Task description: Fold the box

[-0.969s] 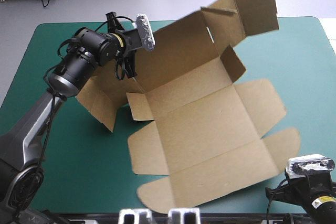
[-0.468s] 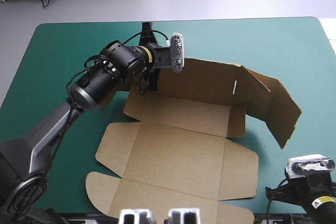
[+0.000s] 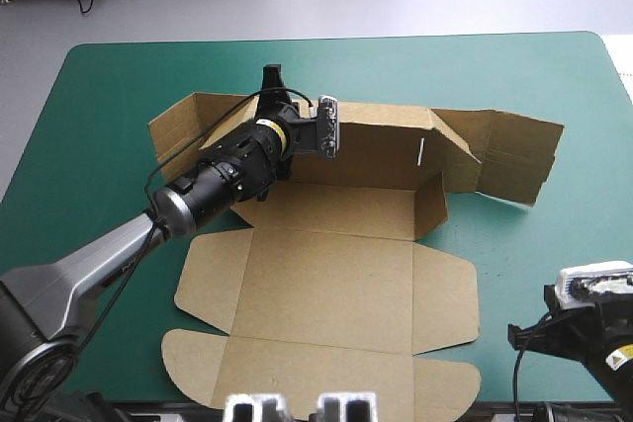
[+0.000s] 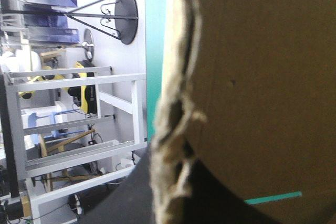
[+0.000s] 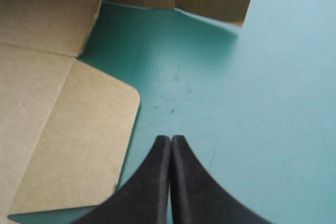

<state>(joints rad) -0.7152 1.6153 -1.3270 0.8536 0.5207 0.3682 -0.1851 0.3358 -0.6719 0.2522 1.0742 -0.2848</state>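
Black fin-fingered right gripper [image 5: 171, 148] pressed together, empty, near right corner. Brown cut-board box [image 3: 336, 284] on teal-green table cover [image 3: 554, 76]: near panels flat, side flaps untucked. Far wall raised (only one), top edge pinched by left gripper [image 3: 277, 96]. Early; most folds remain.

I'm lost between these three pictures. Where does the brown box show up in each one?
High view: the box lies mid-table, its near part flat and its far wall raised.
Left wrist view: the box fills most of it, its edge pinched in the left claw.
Right wrist view: the box lies ahead of and beside the shut right claw.
Shared landmark: the teal-green table cover.
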